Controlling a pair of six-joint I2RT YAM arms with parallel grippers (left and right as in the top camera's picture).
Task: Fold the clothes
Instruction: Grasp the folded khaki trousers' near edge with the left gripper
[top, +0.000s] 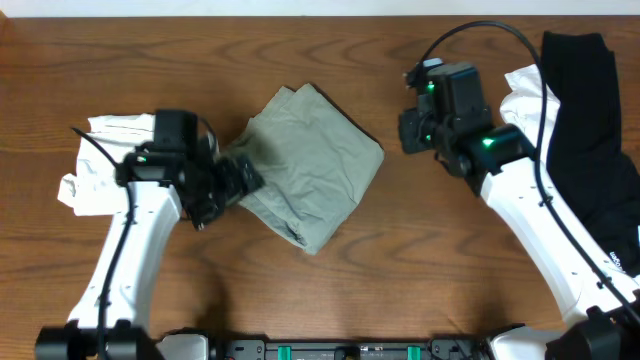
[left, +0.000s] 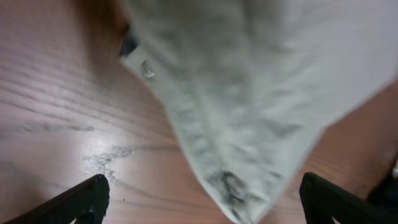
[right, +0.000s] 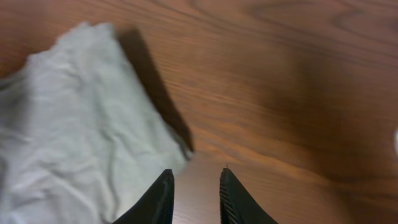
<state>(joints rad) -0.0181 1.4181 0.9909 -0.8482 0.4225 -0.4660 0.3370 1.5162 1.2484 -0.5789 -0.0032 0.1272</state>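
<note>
1. Cloth (top: 315, 165), grey-green and already folded to a rough square, lies on the desk (top: 300, 40) between the two pincers; its left edge sits right at the left pincer (top: 240, 180); its right corner stops just short of the right pincer (top: 410, 132).
2. By the look of it, the step in hand is one more fold or a tidy-up; it would go best if the left pincer bit the whole stacked edge rather than the top layer alone, lifted low, and carried it straight across so the layers do not slide; the right could pin the far side.
3. Left pincer (left: 204, 186): spread wide, its fingers (left: 87, 199) on either side of a seamed edge ahead of them; gripping nothing; whether it touches the cloth I cannot tell.
4. Right pincer (right: 196, 177): nearly closed, a narrow gap showing bare desk; empty; the cloth lies ahead and to its left, apart.
</note>
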